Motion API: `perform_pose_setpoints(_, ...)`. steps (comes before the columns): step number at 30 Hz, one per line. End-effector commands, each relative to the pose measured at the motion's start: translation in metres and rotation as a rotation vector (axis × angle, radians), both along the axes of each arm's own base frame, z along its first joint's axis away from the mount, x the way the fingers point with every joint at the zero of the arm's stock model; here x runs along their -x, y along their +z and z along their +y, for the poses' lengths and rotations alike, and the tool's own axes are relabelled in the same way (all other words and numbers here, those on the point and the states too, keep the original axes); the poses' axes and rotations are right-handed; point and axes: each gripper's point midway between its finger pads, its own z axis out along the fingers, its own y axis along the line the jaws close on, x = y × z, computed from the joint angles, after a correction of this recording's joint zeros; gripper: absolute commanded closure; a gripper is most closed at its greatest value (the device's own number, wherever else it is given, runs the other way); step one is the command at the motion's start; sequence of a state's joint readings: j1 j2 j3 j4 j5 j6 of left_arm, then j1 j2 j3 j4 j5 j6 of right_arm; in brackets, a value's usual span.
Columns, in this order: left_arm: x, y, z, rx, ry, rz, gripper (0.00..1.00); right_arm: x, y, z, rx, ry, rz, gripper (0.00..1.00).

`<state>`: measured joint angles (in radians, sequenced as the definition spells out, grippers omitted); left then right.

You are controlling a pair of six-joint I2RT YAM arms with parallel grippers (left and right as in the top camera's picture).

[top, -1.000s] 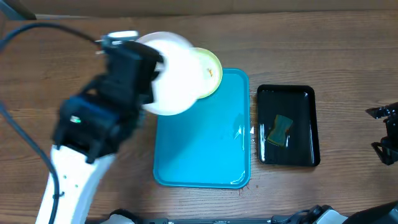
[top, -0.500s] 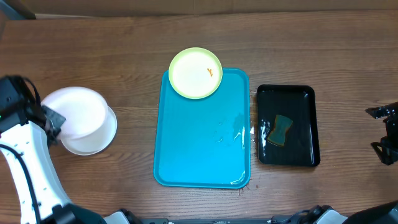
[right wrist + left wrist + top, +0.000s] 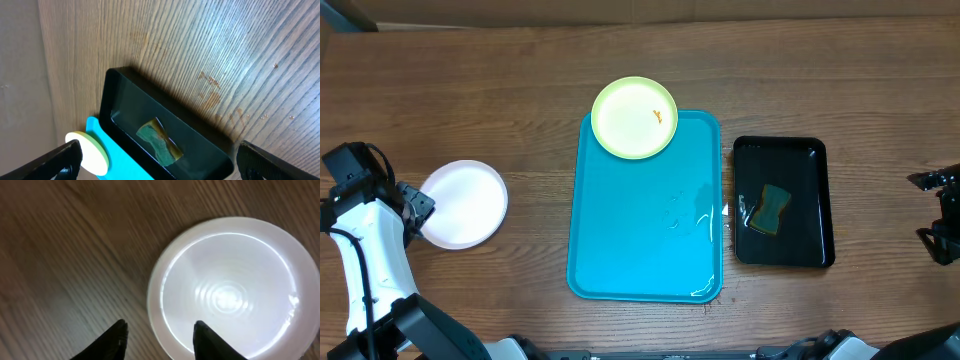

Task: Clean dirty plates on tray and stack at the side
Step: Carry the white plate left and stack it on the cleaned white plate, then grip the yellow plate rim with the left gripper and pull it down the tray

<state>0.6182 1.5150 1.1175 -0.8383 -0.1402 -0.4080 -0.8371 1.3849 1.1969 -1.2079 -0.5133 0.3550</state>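
Bench (image 3: 520, 80): brown wood grain, carrying all items listed. Tray (image 3: 645, 250): turquoise-blue, rectangular, rounded corners, raised rim, lying lengthwise at the centre of the bench, its floor bare apart from wet glints. Yellow-green plate (image 3: 634, 118): round and shallow, resting on the tray's far left corner and overhanging the rim there; a small orange smear (image 3: 658, 115) marks its right side. White plate (image 3: 463, 203): flat on the bench well to the left of the tray, off it entirely, with a glossy, clean-looking face; whether another plate lies beneath it cannot be told. Black tray (image 3: 783, 146): smaller, glossy, just right of the turquoise one, holding a green-and-yellow sponge (image 3: 772, 208). Left claw (image 3: 159, 332): at the white plate's left edge, fingers apart, the rim showing in the gap, clamped on nothing. Right claw (image 3: 160, 167): at the bench's far right edge, well clear of both trays, fingers spread wide and empty.
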Motion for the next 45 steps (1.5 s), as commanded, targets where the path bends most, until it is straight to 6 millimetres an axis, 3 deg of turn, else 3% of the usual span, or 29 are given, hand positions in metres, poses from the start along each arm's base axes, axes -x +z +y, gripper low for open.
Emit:
perform_pose_setpoints(1, -0.025, 0.007, -0.026, 0.143, -0.122, -0.120, 0.58, -0.001, 0.004, -0.001, 0.007, 0.001, -0.012, 0.00)
perform_pose_setpoints(6, -0.069, 0.048, -0.081, 0.229, -0.420, -0.291, 0.56, -0.016, 0.010, -0.017, 0.046, -0.054, -0.069, 0.00)
perform_pose_setpoints(10, -0.101, 0.075, -0.157, 0.177, -0.778, -0.339, 0.43, -0.019, 0.012, -0.021, 0.064, -0.054, -0.087, 0.00)
perform_pose_setpoints(12, -0.116, 0.078, -0.203, 0.135, -0.974, -0.352, 0.37, -0.019, 0.012, -0.019, 0.056, -0.053, -0.085, 0.00)
perform_pose_setpoints(14, -0.125, 0.078, -0.234, 0.092, -1.081, -0.352, 0.33, -0.019, 0.013, -0.014, 0.029, -0.046, -0.090, 0.00)
perform_pose_setpoints(16, -0.136, 0.069, -0.276, 0.057, -1.161, -0.340, 0.32, -0.022, 0.016, 0.010, -0.027, 0.046, -0.121, 0.00)
perform_pose_setpoints(17, -0.138, 0.062, -0.285, 0.056, -1.150, -0.322, 0.34, -0.024, 0.017, 0.019, -0.029, 0.099, -0.128, 0.00)
perform_pose_setpoints(19, -0.141, 0.034, -0.292, 0.060, -1.010, -0.237, 0.36, -0.020, 0.010, 0.059, -0.042, 0.279, -0.080, 0.00)
perform_pose_setpoints(22, -0.148, -0.002, -0.301, 0.131, -0.908, -0.186, 0.37, -0.011, -0.004, 0.102, -0.010, 0.457, 0.047, 0.00)
perform_pose_setpoints(27, -0.162, -0.043, -0.311, 0.203, -0.858, -0.162, 0.37, -0.011, -0.014, 0.137, 0.099, 0.623, 0.130, 0.00)
perform_pose_setpoints(34, -0.182, -0.069, -0.320, 0.224, -0.872, -0.198, 0.35, -0.021, -0.014, 0.170, 0.145, 0.741, 0.098, 0.00)
perform_pose_setpoints(36, -0.188, -0.071, -0.325, 0.228, -0.882, -0.224, 0.39, -0.022, -0.014, 0.176, 0.150, 0.763, 0.090, 0.00)
perform_pose_setpoints(39, -0.193, -0.078, -0.327, 0.229, -0.878, -0.234, 0.55, -0.022, -0.014, 0.179, 0.150, 0.772, 0.089, 0.00)
perform_pose_setpoints(43, -0.197, -0.096, -0.332, 0.241, -0.883, -0.230, 0.52, -0.021, -0.014, 0.179, 0.150, 0.772, 0.090, 0.00)
perform_pose_setpoints(44, -0.197, -0.099, -0.332, 0.244, -0.884, -0.227, 0.59, -0.021, -0.014, 0.179, 0.150, 0.772, 0.090, 0.00)
perform_pose_setpoints(45, -0.197, -0.102, -0.332, 0.245, -0.883, -0.221, 0.72, -0.021, -0.014, 0.179, 0.149, 0.772, 0.090, 0.00)
